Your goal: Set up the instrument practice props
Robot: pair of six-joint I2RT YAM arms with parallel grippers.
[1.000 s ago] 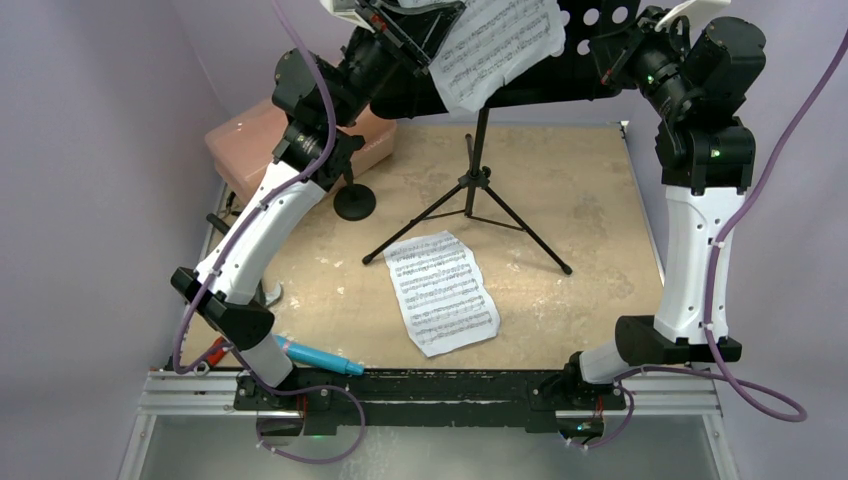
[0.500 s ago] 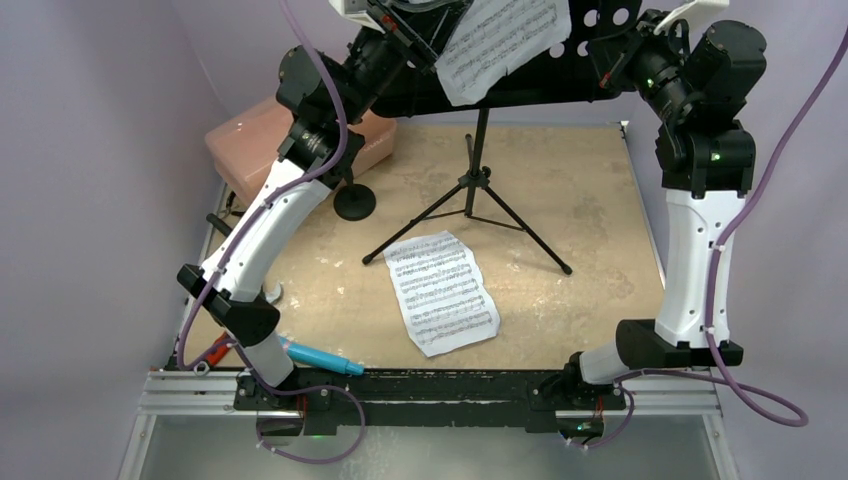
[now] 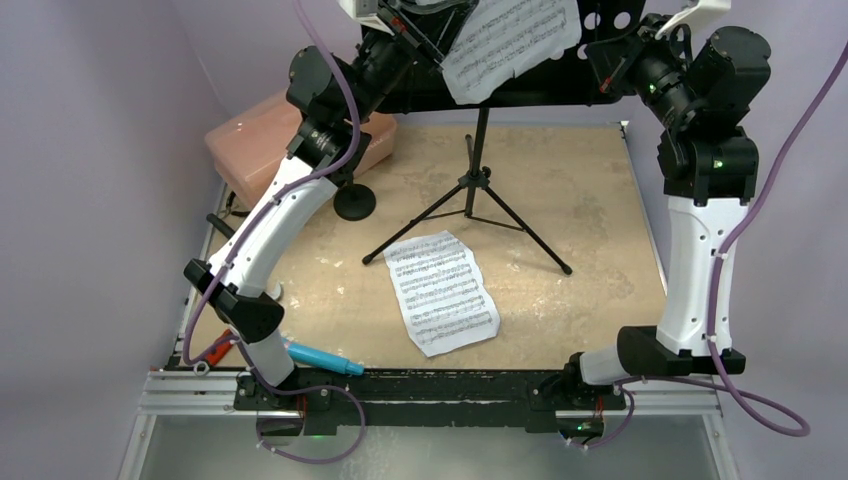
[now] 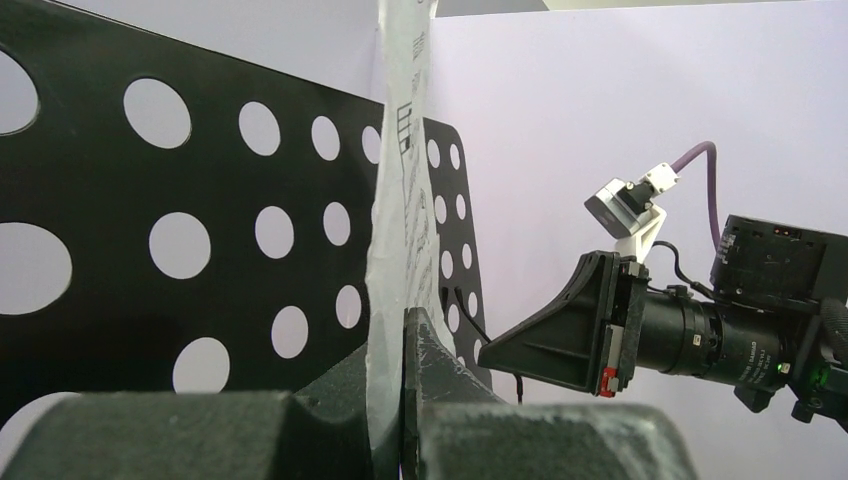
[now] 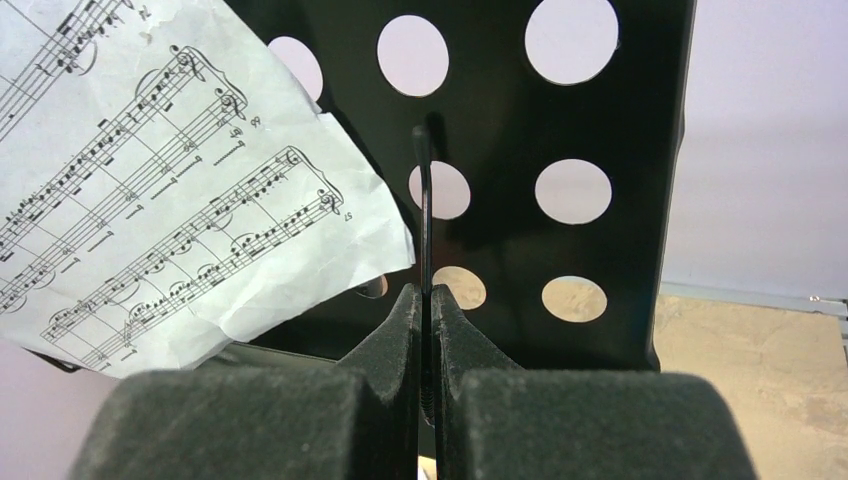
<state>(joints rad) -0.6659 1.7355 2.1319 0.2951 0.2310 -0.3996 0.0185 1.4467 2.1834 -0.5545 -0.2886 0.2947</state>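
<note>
1. Left wrist view showed the left gripper (image 4: 403, 335) with its jaws pressed together on the lower edge of a sheet-music page (image 4: 398, 170). The page was held upright just in front of the perforated desk (image 4: 120, 300).
2. That page looked very light, thin and floppy, with creases in it. I judged it easy to tear or let slip, so a pinch near one edge, well onto the paper, suited it.
3. The right gripper (image 5: 428, 300) had its jaws clamped on a thin black strip of the desk, which looked stiff and steady to hold.
4. The white paper carried printed black staves, and its corner was wrinkled. The desk was matt black with round holes, and it sat high on the tripod music stand (image 3: 476, 185).
5. A second page (image 3: 441, 291) lay flat on the table (image 3: 580, 180), near the tripod's legs.
</note>
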